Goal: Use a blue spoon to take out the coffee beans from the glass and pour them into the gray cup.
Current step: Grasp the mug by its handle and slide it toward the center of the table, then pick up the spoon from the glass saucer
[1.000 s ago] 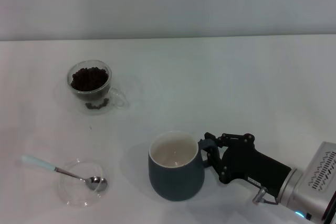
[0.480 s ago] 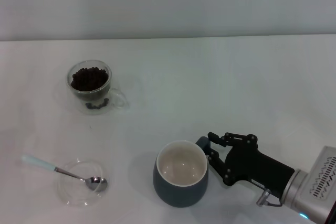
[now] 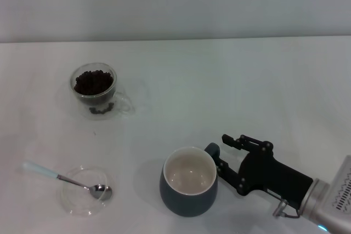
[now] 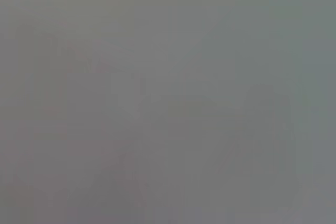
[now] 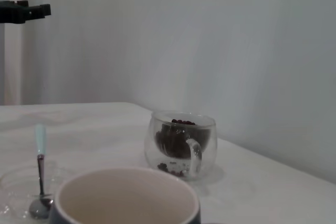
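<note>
The gray cup (image 3: 188,187) stands near the front of the table, its cream inside empty; its rim fills the bottom of the right wrist view (image 5: 126,195). My right gripper (image 3: 225,154) is open just right of the cup's loop handle (image 3: 211,149), fingers apart and off it. The glass (image 3: 94,87) with the heap of coffee beans (image 3: 93,81) stands far left; it also shows in the right wrist view (image 5: 181,142). The blue spoon (image 3: 66,180) lies with its bowl in a saucer, and also shows in the right wrist view (image 5: 40,156). My left gripper is at the top left of the right wrist view.
A flat clear glass saucer (image 3: 74,200) lies at the front left under the spoon's bowl. A few beans (image 3: 102,110) show at the glass's foot. My left gripper (image 5: 23,10) shows high and far off in the right wrist view. The left wrist view is plain grey.
The gray cup moved right and toward the front with my right gripper on its handle, then stopped. The gripper has since opened and drawn back slightly to the right.
</note>
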Motion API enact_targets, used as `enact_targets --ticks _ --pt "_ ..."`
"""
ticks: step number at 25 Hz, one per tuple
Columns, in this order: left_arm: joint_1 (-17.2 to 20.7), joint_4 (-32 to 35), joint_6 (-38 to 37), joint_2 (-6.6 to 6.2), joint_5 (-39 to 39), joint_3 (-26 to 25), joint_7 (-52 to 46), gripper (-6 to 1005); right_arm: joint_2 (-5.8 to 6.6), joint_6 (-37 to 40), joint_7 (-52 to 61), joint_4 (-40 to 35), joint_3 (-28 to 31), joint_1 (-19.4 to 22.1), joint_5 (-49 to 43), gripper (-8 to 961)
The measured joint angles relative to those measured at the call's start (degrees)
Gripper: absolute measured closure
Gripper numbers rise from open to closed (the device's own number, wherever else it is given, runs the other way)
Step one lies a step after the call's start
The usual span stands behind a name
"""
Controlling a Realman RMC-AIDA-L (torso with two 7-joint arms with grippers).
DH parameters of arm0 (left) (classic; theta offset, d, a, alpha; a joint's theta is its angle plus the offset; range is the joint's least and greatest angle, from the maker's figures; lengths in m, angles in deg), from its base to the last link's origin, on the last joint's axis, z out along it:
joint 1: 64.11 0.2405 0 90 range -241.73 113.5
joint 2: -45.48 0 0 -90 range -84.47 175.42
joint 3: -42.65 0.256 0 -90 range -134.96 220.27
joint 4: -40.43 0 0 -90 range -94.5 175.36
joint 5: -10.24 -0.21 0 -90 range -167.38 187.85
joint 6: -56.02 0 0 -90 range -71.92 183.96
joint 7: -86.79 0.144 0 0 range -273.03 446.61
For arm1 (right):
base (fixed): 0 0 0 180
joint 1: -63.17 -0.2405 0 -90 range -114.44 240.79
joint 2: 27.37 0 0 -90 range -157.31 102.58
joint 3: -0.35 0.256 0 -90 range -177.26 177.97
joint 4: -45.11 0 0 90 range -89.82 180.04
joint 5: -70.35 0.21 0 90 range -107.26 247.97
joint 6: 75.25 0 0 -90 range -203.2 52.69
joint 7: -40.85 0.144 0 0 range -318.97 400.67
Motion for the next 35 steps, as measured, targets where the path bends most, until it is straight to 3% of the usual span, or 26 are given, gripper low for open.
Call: enact_targets --ticks 6,24,30,35 --pt "0.01 -0.15 0.00 0.09 0.04 0.00 0.00 288 0.07 4.31 0.26 2.92 -0.09 0.18 -0.07 467" --pt "0.00 -1.97 -0.39 0.33 0.03 0.17 -0.35 287 0.18 20.38 0.58 16.50 0.84 3.08 0.54 466" --pt "0.12 -3.91 -1.27 0.44 -0.77 0.37 -1.41 287 0.33 28.02 0.58 21.93 6.39 3.79 0.70 466" --pt "1.90 -4.97 -5.62 0.44 -4.37 0.58 -10.49 287 0.70 34.61 0.34 25.36 13.77 4.15 0.71 466"
